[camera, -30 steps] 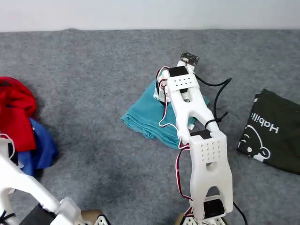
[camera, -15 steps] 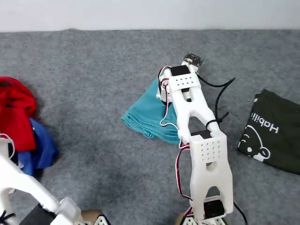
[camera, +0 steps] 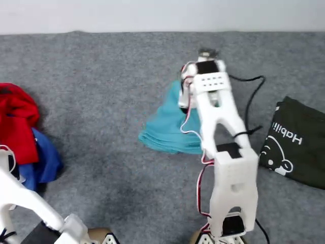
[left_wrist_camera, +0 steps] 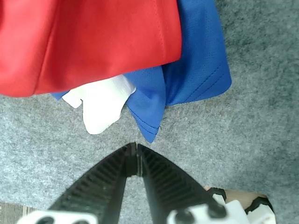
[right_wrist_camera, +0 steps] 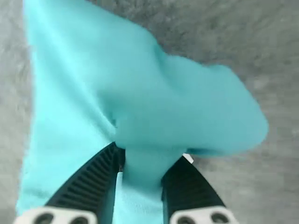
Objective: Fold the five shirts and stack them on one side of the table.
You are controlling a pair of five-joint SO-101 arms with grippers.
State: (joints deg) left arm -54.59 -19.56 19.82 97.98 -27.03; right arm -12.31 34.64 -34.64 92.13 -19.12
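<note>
Arm (camera: 213, 84) stretched forward, right hand (right_wrist_camera: 149, 156) pinching teal shirt (right_wrist_camera: 154, 93)

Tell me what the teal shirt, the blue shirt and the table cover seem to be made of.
The teal shirt looks like soft matte knit, maybe cotton jersey: smooth rounded folds. The blue shirt looks like synthetic sports mesh: tiny pinholes. The table cover looks like grey felt or low carpet: fuzzy, mottled nap.

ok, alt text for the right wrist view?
The right arm's black ribbed tool is shut on a bunched fold of a teal fabric shirt. The rest of the shirt spreads away over the grey carpeted table.
</note>
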